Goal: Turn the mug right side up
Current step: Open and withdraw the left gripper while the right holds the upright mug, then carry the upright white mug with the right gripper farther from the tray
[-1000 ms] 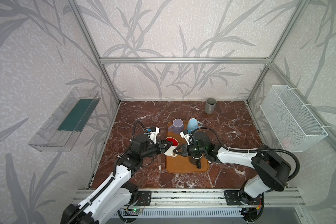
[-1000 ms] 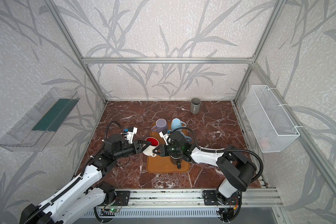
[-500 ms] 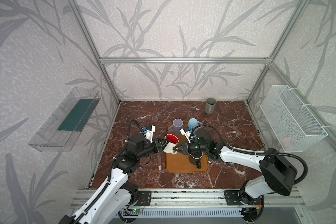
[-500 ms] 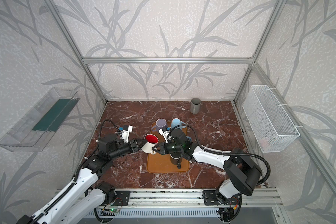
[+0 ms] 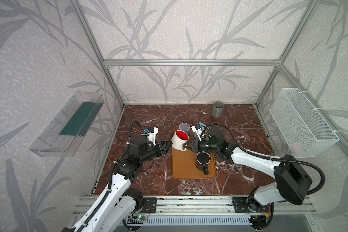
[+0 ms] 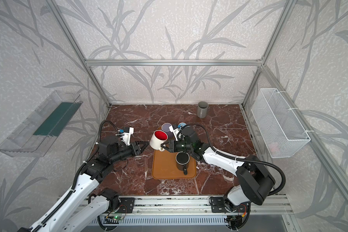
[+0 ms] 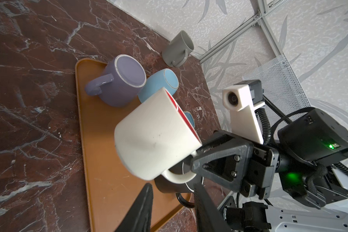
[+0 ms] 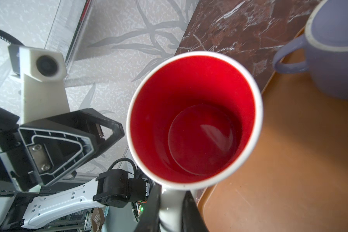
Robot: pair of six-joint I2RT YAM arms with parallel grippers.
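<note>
My right claw (image 5: 184, 145) is pinched on the handle (image 8: 172, 202) of the white mug (image 5: 178, 141). It holds the mug clear of the tray (image 5: 184, 170), above the tray's left edge and nearer its far-left corner than its near one. The mug's red mouth faces up and its long axis runs close to vertical. I cannot tell whether it leans slightly. I judge it righted but not yet set down.

The handle points right, straight into my right claw, which reaches in from that side. My left claw (image 5: 168, 144) sits just beside the mug's opposite wall, fingers spread, holding nothing. The lowering falls to my right arm, which is still lifting the mug.
</note>
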